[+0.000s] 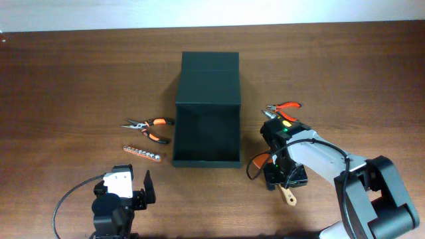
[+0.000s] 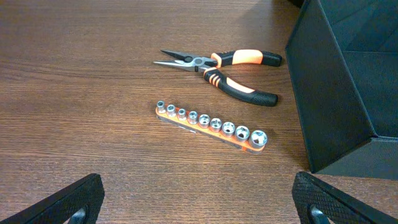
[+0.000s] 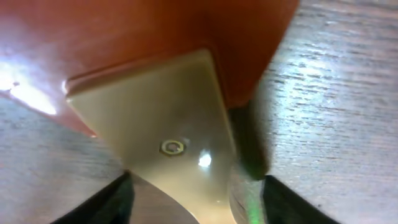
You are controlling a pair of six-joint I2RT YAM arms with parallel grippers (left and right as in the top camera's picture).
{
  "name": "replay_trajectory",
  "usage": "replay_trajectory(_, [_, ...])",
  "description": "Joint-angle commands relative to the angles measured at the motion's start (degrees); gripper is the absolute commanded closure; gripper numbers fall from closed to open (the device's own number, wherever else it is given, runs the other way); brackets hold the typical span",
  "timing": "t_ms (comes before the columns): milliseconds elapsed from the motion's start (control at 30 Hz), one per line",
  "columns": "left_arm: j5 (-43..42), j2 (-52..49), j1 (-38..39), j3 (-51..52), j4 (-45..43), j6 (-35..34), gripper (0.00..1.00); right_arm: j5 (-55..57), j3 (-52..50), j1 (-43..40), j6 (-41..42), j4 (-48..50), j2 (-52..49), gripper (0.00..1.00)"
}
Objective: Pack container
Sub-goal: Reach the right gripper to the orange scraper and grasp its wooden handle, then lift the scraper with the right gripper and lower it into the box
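Near-left corner: left tool (image 1: 137, 178), low by the near edge, fingers (image 2: 68, 202) spread wide apart, bare wood between them. Broad free tabletop (image 1: 60, 86) to its left and beyond, out to the far edge.

Just ahead of it: socket rail (image 1: 143, 153), lying slantwise and flat on the wood. Beyond that, near but apart: needle-nose pliers (image 1: 149, 128), black-and-orange handles toward the box, tips pointing left. Only a narrow strip of wood between these two and the box's left wall.

Centre: container (image 1: 206, 136), dark green-black, open upward, long axis running near to far, lid flap (image 1: 209, 63) laid back on the far side. Bare floor inside; near-left corner sharp-edged in the left wrist view.

Right of it: a lane of open wood, then orange-handled pliers (image 1: 284, 107) at mid-depth, just beyond the right arm's wrist. Nearer: right tool (image 1: 282, 178), pointed down at a cream-and-orange thing (image 1: 289, 196) flat on the tabletop. In the right wrist view, dark fingers (image 3: 118, 199) on either side of the cream part, very close; cannot tell whether clamped or merely flanking. Open wood far right and far back.

Surface: brown wood grain, soft glare in places. Past the far edge, a pale band (image 1: 212, 13).
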State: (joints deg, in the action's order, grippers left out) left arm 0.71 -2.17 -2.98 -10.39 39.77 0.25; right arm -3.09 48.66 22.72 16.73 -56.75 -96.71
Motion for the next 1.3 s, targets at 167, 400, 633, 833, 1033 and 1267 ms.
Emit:
replay_trajectory(167, [0.2, 0.4, 0.1, 0.2, -0.1, 0.9, 0.01, -0.2, -0.2, 0.2, 0.3, 0.3, 0.1, 0.75])
replay_trajectory(400, [0.2, 0.4, 0.1, 0.2, -0.1, 0.9, 0.01, -0.8, -0.1, 0.2, 0.3, 0.2, 0.1, 0.92])
replay_trajectory(633, [0.2, 0.4, 0.1, 0.2, -0.1, 0.9, 0.01, -1.9, 0.2, 0.1, 0.3, -1.4, 0.1, 0.96])
replay_trajectory(833, [0.2, 0.4, 0.1, 0.2, -0.1, 0.9, 0.01, -1.9, 2.6, 0.1, 0.3, -4.2, 0.5, 0.96])
replay_trajectory(1033, [0.2, 0.4, 0.1, 0.2, -0.1, 0.9, 0.01, -1.9, 6.5, 0.2, 0.3, -7.2, 2.7, 0.96])
replay_trajectory(1267, [0.2, 0.4, 0.1, 0.2, -0.1, 0.9, 0.01, -1.9, 12.1, 0.2, 0.3, -11.8, 6.3, 0.96])
